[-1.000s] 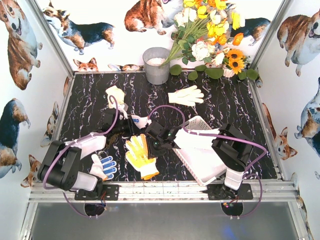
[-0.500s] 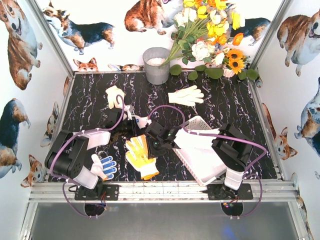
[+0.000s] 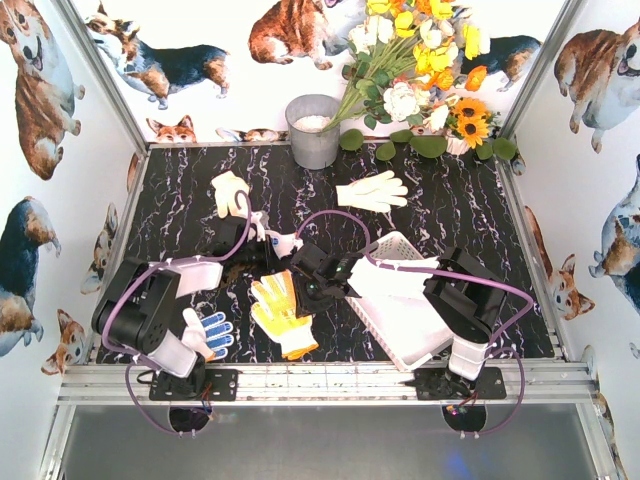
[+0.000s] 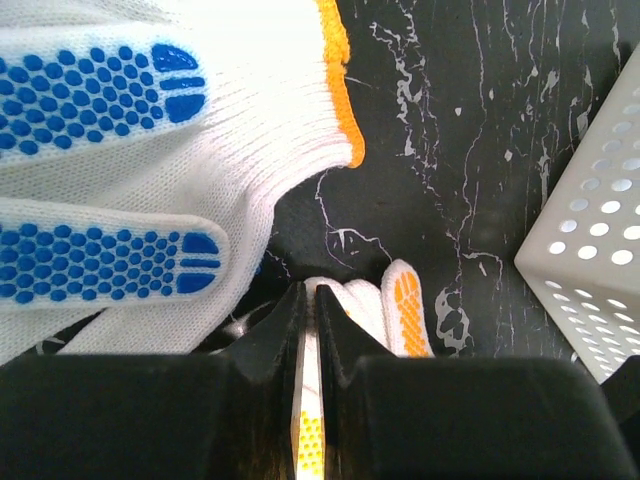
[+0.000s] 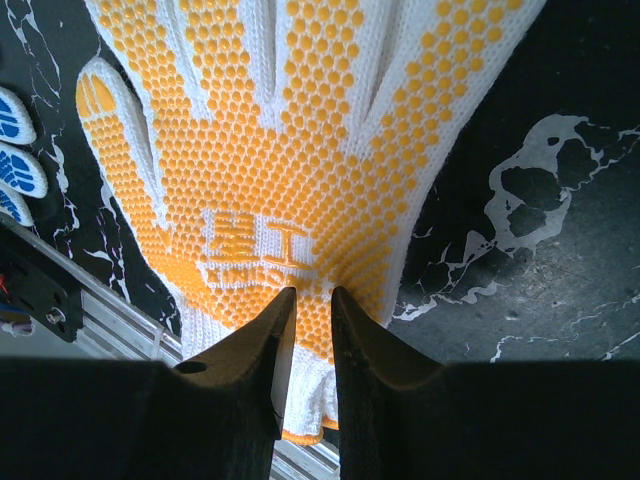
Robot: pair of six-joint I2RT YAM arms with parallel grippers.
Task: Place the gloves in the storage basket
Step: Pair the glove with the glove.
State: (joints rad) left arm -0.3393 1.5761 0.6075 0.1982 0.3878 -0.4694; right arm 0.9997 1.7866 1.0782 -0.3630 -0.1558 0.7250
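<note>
My right gripper [image 3: 303, 289] reaches left from the white lattice storage basket [image 3: 405, 322] and is partly open around the palm of the yellow-palmed glove [image 3: 282, 318], as the right wrist view shows [image 5: 312, 300]. My left gripper [image 3: 263, 244] is shut on white knit fabric with yellow-orange dots [image 4: 308, 420]. A blue-dotted glove [image 4: 150, 150] with an orange cuff edge lies just beyond its fingers. The basket corner [image 4: 600, 250] is to the right. Another blue-dotted glove [image 3: 208, 332] lies by the left arm's base. A cream glove [image 3: 229, 189] and a white glove [image 3: 372, 190] lie further back.
A grey metal bucket [image 3: 314, 130] stands at the back centre, with a bunch of artificial flowers [image 3: 420, 70] beside it. Purple cables loop over both arms. Printed walls close in the left, right and back sides of the black marbled table.
The left arm's elbow has swung up and inward, and its gripper has moved slightly down. The right arm, the basket and the loose gloves have not moved.
</note>
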